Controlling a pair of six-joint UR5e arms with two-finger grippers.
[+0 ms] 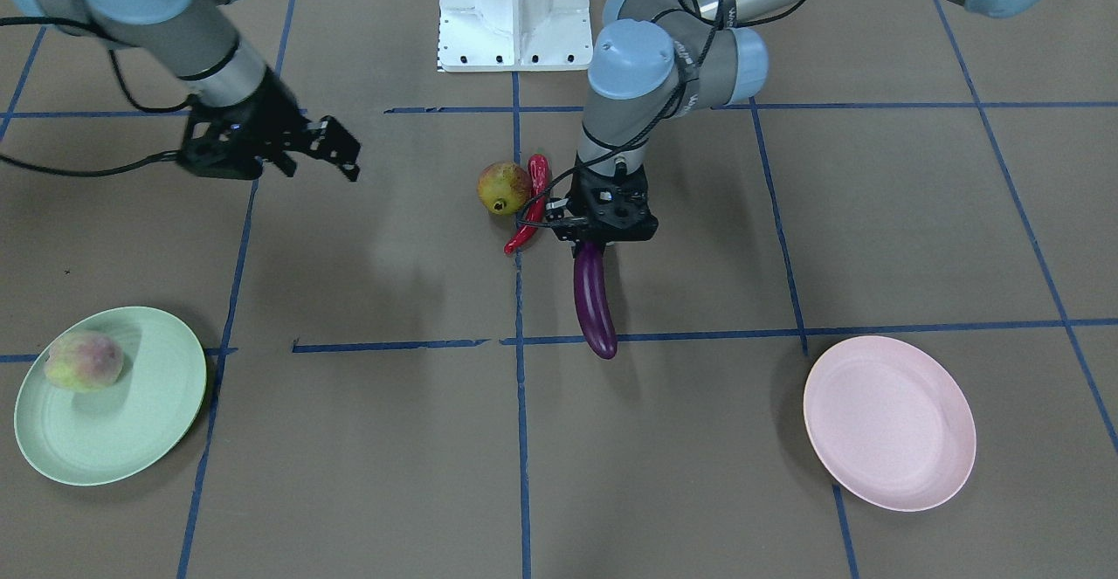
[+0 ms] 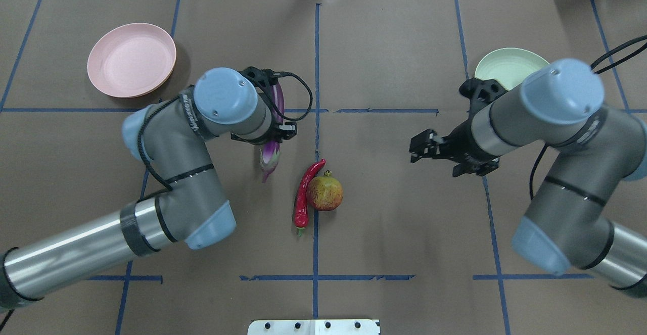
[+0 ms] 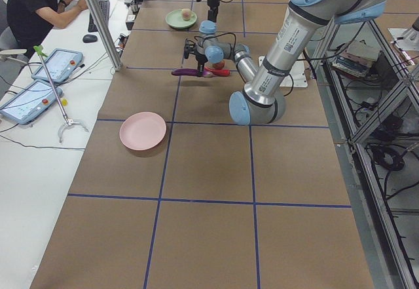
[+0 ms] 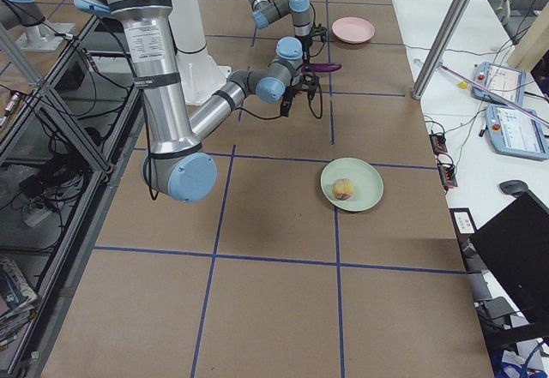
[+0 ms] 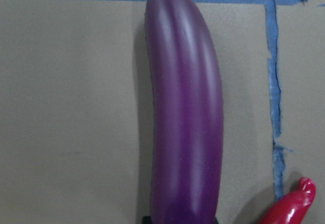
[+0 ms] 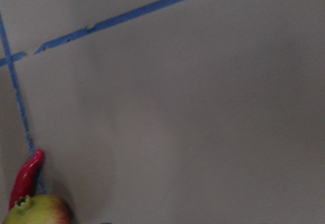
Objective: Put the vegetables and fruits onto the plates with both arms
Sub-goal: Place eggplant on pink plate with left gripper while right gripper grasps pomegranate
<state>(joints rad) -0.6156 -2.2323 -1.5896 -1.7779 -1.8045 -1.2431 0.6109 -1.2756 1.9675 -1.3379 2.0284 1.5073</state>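
Note:
My left gripper (image 1: pixel 599 231) is shut on the purple eggplant (image 1: pixel 595 299), near its stem end. The eggplant fills the left wrist view (image 5: pixel 185 112) and points toward the pink plate's side of the table. The pink plate (image 1: pixel 889 422) (image 2: pixel 131 59) holds nothing. The red chili (image 1: pixel 529 205) (image 2: pixel 304 193) and the red-yellow pomegranate (image 1: pixel 504 188) (image 2: pixel 324 193) lie touching at the table's middle, next to the left gripper. My right gripper (image 1: pixel 336 149) (image 2: pixel 420 149) is open and empty, above the table. The peach (image 1: pixel 83 361) lies on the green plate (image 1: pixel 131 439).
The white base block (image 1: pixel 514 11) stands at the robot's edge of the table. Blue tape lines cross the brown table cover. In the exterior left view an operator (image 3: pixel 39 4) sits at a side table with tablets (image 3: pixel 55 66).

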